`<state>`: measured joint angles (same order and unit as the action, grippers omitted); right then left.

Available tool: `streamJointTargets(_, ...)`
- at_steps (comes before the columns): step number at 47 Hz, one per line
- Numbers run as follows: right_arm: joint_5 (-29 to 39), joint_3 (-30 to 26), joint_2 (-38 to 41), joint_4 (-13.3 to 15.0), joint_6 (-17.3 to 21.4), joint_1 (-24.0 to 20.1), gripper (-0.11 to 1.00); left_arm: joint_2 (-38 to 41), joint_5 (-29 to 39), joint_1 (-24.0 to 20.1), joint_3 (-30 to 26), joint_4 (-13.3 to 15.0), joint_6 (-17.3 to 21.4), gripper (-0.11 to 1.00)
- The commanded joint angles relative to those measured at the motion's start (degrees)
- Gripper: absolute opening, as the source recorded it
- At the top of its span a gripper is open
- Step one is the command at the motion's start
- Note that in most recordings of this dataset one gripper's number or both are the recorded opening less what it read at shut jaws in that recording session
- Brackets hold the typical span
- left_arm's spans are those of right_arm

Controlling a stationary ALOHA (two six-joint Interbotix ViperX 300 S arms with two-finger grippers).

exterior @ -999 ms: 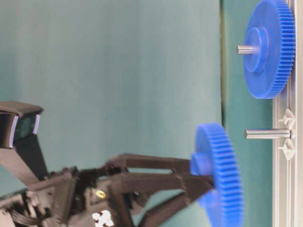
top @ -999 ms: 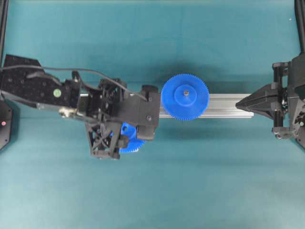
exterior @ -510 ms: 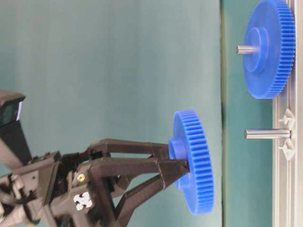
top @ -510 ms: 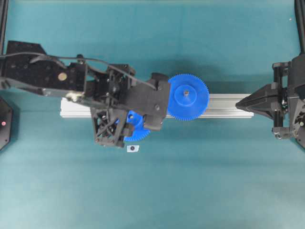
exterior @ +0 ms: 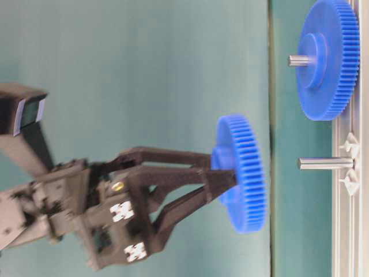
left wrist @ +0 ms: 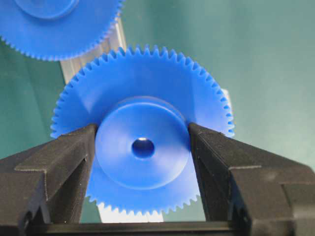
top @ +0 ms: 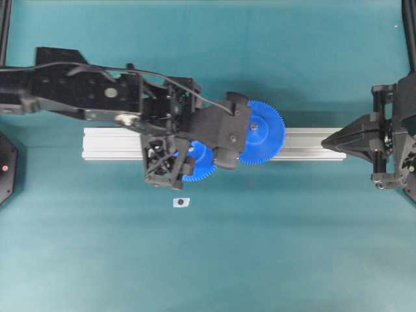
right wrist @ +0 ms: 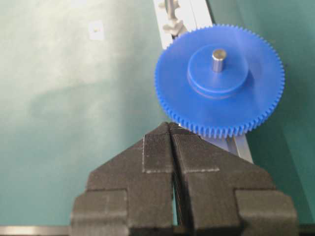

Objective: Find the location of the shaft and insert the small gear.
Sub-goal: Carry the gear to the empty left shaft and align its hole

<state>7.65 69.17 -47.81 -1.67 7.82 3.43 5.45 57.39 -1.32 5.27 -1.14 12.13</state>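
My left gripper [left wrist: 142,143] is shut on the small gear [left wrist: 142,147], its fingers [left wrist: 74,152] pressing both sides of the raised hub. In the table-level view the small gear [exterior: 242,173] hangs off the rail, a short gap from the tip of the shaft [exterior: 326,163], roughly in line with it. The shaft's clear mount [exterior: 350,163] sits on the rail. From overhead the small gear [top: 201,170] peeks out under the left gripper [top: 195,161], and the shaft is hidden. My right gripper [right wrist: 170,125] is shut and empty, resting at the rail's right end [top: 325,140].
The aluminium rail [top: 110,144] runs across the middle of the table. A larger blue gear [top: 263,133] with a grey pin [right wrist: 219,59] sits on it, right of the left gripper. A small white marker [top: 181,202] lies on the green mat below the rail.
The left arm carried the small gear up and to the right, from beside the rail to over it. The white marker has come into sight. The right arm has not moved.
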Motion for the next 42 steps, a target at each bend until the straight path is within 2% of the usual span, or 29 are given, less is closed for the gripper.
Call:
streamJointTargets(1, -0.5, -0.5, 0.3, -0.1, 0.5, 0.1, -0.02, -0.2, 0.0, -0.4, -2.1, -0.2, 0.1, 0.64)
streamJointTargets(42, -0.5, 0.0, 0.3, -0.1, 0.5, 0.1, -0.02, 2.9, -2.2, -2.8, -2.0, -0.2, 0.3, 0.64)
